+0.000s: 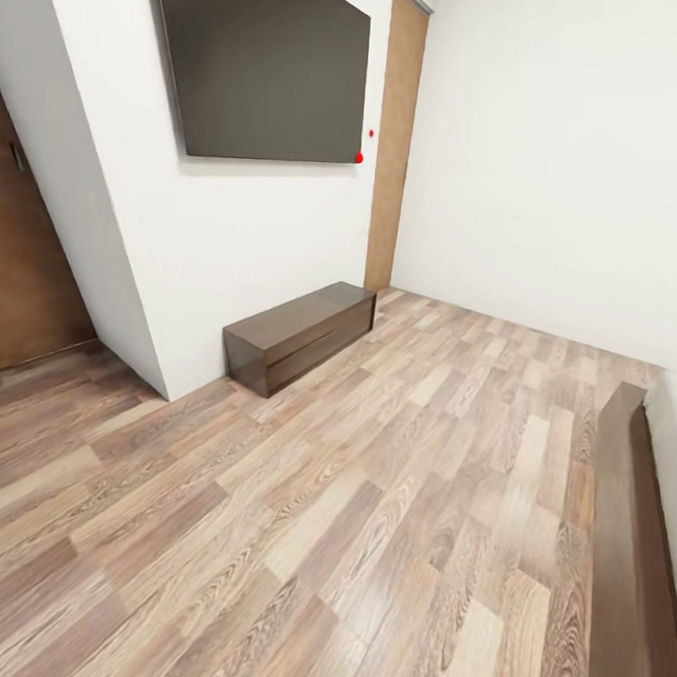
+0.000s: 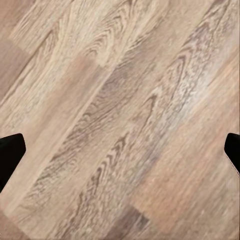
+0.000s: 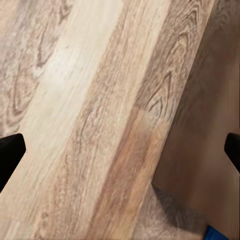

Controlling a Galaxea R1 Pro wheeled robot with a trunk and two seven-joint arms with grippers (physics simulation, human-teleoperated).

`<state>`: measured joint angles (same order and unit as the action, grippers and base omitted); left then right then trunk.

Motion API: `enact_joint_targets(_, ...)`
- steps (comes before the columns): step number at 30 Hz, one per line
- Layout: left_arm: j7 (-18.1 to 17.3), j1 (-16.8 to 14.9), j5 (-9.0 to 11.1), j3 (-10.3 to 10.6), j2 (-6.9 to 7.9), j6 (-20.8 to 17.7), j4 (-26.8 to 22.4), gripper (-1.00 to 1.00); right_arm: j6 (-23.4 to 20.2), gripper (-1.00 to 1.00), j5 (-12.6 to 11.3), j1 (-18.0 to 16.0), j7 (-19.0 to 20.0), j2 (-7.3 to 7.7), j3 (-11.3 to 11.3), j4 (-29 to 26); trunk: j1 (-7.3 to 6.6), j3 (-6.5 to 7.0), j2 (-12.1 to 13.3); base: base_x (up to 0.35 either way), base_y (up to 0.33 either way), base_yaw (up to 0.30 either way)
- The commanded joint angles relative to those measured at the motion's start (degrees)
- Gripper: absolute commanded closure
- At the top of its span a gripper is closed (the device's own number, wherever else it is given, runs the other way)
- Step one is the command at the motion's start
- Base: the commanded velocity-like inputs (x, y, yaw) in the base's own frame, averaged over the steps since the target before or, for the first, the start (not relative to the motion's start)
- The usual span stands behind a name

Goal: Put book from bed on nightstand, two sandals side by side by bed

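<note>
Where no writing shows, bare floor (image 1: 369,501), wall cabinet (image 1: 299,336).

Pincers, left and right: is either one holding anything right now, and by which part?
Nothing held. Left pincer and right pincer are open, the left over bare wood-plank floor, the right over plank floor and the dark bed-frame edge.

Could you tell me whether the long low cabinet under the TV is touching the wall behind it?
Touching. The head view shows the cabinet flush against the wall below the TV, no gap visible.

No readable text, label or number anywhere.
</note>
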<state>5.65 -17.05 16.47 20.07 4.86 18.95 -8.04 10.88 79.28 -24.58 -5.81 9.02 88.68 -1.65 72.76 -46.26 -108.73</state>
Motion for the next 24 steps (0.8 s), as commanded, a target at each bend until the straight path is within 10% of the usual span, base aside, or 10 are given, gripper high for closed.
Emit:
enact_joint_targets(1, 0.3, 0.0, 0.3, 0.5, 0.03, 0.1, 0.0, -1.0, 0.1, -1.0, 0.6, 0.0, -0.3, 0.0, 0.4, 0.1, 0.02, -0.05, 0.0, 0.302, 0.125, -0.224)
enact_joint_targets(24, 0.2, 0.0, 0.3, 0.5, 0.04, 0.1, 0.0, -1.0, 0.1, -1.0, 0.6, 0.0, -0.2, -0.08, 0.4, 0.1, 0.02, -0.05, 0.0, 0.306, 0.149, -0.277)
